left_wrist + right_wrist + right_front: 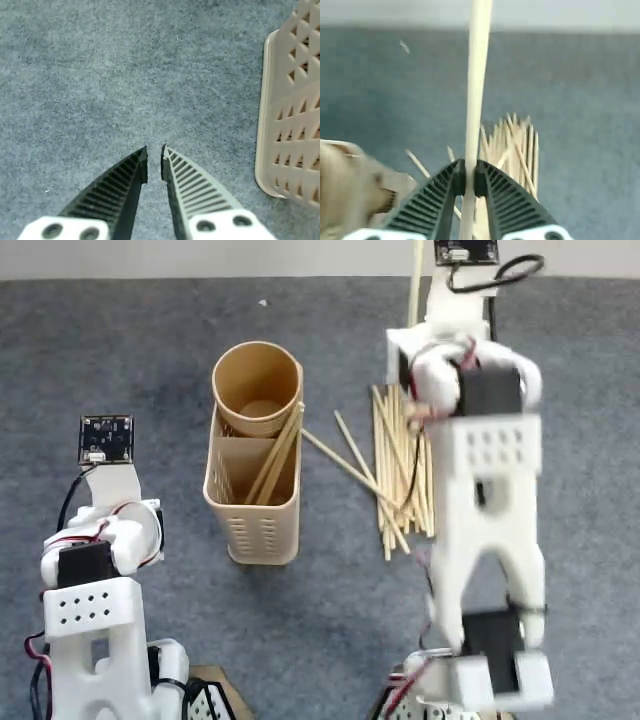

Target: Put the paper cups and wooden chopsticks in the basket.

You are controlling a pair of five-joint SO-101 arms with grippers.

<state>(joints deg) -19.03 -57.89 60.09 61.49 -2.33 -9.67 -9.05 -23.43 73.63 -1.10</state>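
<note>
From the high view, we judge the main risk to be the single chopstick [414,285] swinging or slipping on its way to the basket [250,535] at the table's [120,350] middle, since most of its length stands free of the grip. It could also knock the paper cup [258,390] seated in the basket's far compartment. The loose chopsticks [400,475] lie just right of the basket. In the left wrist view, the left gripper [154,161] hangs all but closed and empty beside the basket. In the right wrist view, the right gripper [470,176] is clamped on the chopstick above the loose chopsticks.
</note>
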